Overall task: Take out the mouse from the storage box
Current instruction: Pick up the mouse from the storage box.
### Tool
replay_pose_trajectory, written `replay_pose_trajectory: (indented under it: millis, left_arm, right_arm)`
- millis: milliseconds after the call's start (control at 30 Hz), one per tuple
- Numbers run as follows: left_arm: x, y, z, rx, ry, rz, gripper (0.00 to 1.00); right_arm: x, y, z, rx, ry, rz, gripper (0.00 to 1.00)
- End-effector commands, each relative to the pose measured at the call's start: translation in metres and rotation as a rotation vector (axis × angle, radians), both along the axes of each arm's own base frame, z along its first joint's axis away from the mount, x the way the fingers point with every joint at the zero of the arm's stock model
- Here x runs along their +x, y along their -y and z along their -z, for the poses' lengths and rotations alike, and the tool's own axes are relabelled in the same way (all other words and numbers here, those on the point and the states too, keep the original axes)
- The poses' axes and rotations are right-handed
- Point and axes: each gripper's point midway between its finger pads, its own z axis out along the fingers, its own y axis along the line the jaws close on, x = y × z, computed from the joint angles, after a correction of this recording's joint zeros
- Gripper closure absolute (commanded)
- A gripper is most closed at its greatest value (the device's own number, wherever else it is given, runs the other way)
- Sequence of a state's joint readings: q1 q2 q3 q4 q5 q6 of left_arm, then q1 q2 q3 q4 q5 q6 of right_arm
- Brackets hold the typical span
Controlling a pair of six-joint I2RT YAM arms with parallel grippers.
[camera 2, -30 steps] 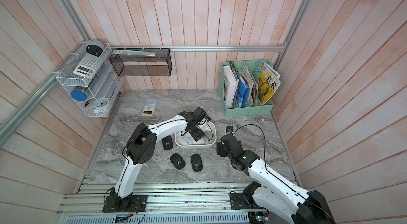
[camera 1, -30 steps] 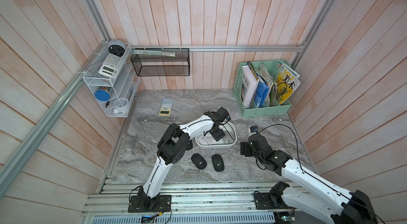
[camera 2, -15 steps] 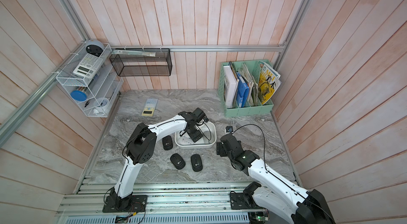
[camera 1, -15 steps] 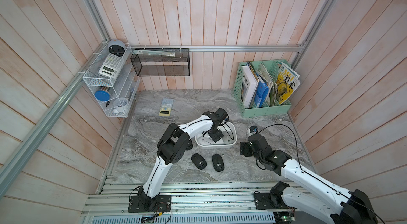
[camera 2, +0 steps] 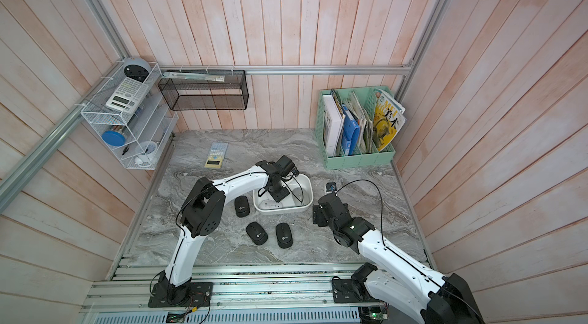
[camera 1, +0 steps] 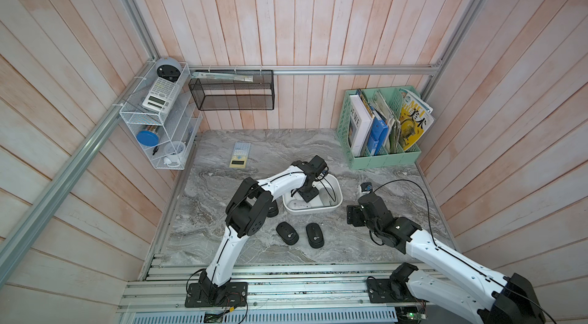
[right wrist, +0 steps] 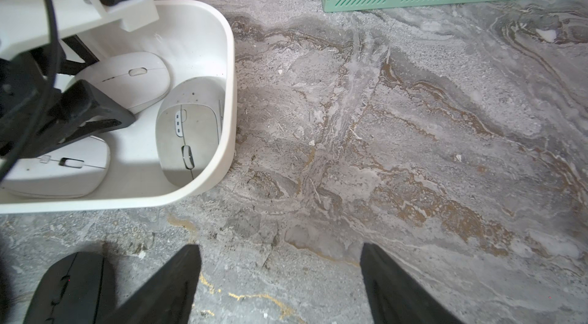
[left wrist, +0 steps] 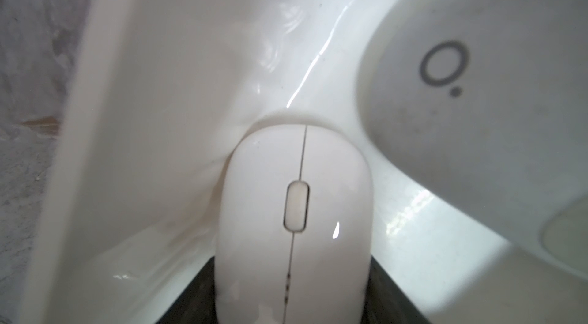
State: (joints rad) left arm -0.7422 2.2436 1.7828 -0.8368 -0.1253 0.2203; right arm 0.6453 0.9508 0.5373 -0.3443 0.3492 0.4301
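Marble-grey worktop (camera 1: 350, 258) between pink plank walls carries the storage box (camera 2: 309, 193), with three black mice (camera 2: 256, 233) already lying outside it on the near side. Over the last second the left hand (camera 1: 309, 194) has sunk a little deeper into the box and drawn its jaws in from a wide spread. In the left wrist view its dark fingers (left wrist: 197, 300) now sit against both flanks of the white mouse (left wrist: 296, 211) with no gap showing, so I read it as gripped. That mouse is not out yet: it lies low in the box, nose near the wall, beside a grey mouse (right wrist: 189, 128) and a second white mouse (right wrist: 60, 166). The right hand (right wrist: 278, 252) has not stirred, spread wide and empty above bare worktop near the box. With the grasp apparently made, lifting clear of the rim seems the step due next, without dragging the neighbours
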Motion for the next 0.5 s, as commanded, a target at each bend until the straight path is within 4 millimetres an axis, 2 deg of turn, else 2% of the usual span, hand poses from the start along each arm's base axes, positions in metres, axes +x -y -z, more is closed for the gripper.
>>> replay_pose_trajectory:
  millis: [0,267,467]
  left_arm:
    - [-0.001,-0.006,0.0,0.011,0.021,-0.034,0.49]
    - [-0.001,0.007,-0.054,-0.072,0.103,-0.037,0.52]
    - [-0.005,0.005,-0.08,-0.122,0.113,-0.07,0.54]
  right_arm:
    - [0.0,0.003,0.001,-0.002,-0.001,0.014,0.15]
    - [0.0,0.003,0.001,-0.003,0.0,0.017,0.14]
    - [0.0,0.004,0.0,-0.003,0.003,0.019,0.14]
